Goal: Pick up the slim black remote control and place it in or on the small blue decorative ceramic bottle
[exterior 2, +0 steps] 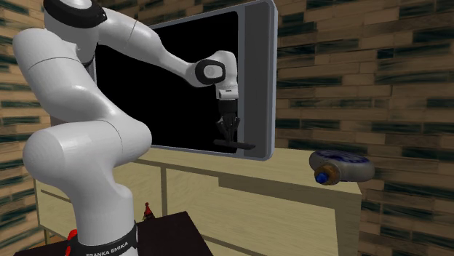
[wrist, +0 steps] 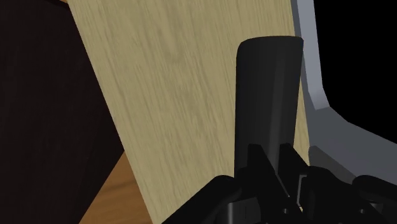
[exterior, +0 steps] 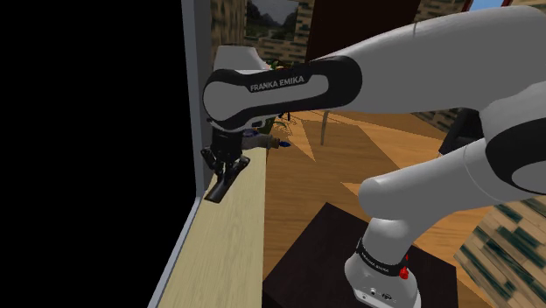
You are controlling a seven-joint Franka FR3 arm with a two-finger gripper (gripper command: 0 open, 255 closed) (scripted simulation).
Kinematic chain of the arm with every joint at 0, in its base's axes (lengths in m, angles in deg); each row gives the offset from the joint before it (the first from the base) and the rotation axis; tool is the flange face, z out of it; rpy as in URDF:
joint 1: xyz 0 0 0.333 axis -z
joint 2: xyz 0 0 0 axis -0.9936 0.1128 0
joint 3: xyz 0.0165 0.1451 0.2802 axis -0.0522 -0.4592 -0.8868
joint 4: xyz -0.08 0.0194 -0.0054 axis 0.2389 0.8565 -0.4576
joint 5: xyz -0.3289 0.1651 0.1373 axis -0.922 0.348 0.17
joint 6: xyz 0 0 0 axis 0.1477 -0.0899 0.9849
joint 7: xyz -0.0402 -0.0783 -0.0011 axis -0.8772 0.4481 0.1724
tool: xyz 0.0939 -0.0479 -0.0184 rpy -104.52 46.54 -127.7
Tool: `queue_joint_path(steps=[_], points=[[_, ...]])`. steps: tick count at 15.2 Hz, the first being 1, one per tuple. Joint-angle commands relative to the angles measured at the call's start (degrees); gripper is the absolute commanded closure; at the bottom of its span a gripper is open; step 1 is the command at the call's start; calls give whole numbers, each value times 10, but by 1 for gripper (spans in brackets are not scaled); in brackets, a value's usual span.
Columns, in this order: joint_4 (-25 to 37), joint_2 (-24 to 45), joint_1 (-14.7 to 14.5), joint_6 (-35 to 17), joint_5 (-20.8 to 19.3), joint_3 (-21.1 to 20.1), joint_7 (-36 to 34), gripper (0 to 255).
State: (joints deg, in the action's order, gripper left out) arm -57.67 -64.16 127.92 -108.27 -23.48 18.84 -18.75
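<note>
Clamping the slim black remote [exterior 2: 244, 146] clear of the pale surface [exterior 2: 291, 178], your pincer [exterior 2: 228, 142] is showing the pickup done, and you are facing the carry to the blue-patterned bottle [exterior 2: 340, 167] lying at four o'clock in the second exterior view.

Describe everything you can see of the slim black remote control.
The remote control is a slim, plain black slab with a rounded end; no buttons can be made out. The gripper is shut on it, clasping it off-centre so that a long part sticks out beyond the fingers. In the second exterior view it hangs roughly level, above the pale wood-grain cabinet top and in front of the lower edge of the television. Nothing but the fingers appears to touch it.
</note>
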Motion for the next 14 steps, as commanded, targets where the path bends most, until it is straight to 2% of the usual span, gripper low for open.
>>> queue_joint_path(steps=[1, 13, 14], points=[[8, -5, -5, 15, -4, 12, -1, 255], [72, -14, -11, 97, -30, 61, -12, 255], [73, -6, -1, 92, -36, 63, -2, 255]])
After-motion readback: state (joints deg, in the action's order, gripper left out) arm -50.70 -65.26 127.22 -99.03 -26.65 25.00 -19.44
